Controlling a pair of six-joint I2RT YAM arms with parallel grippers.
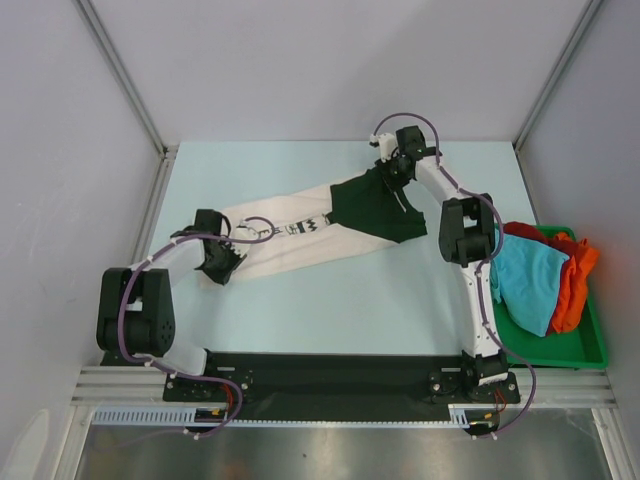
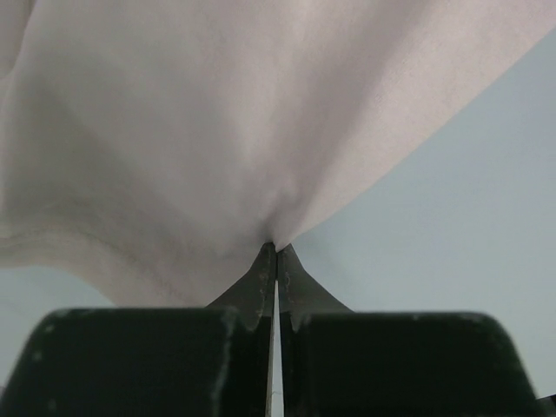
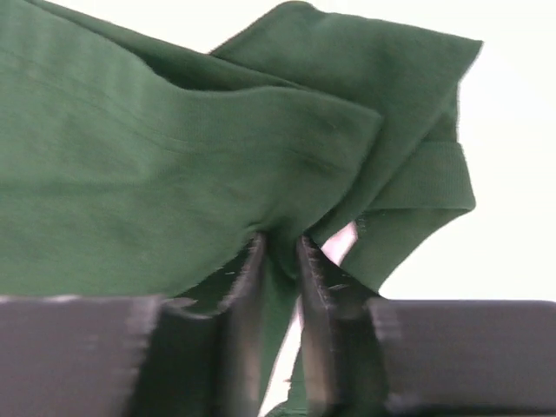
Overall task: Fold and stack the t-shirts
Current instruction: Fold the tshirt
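Diagonally across the table [image 1: 330, 310], the cream-and-green shirt [image 1: 290, 245] is drawn out as a long band. Its long axis runs from the left gripper [image 1: 218, 262] away toward the right gripper [image 1: 393, 168].

The left gripper's jaws are pressed nearly together on a pinch of cream cloth, which fans out ahead of the fingertips and over bare table. The right gripper's jaws are closed to a narrow gap on a bunched fold of the shirt's green part [image 1: 372, 208]. From that grip the green cloth spreads back toward the arm bases and forms the shirt's far end.

A pale sliver shows between the right fingers in the wrist view. It may be cream cloth caught with the green, though the blur leaves that unsure.

The coming move turns on this shared hold. Both grippers hold the one shirt, so the left arm is the one to bring its end toward the near side while the right arm anchors the green.

Open table lies on the near side of both grippers, room enough to spread one shirt flat. Beyond the right arm's outer side a tray [image 1: 590, 350] holds a teal cloth [image 1: 525, 280] and an orange cloth [image 1: 580, 270], well apart from the shirt.
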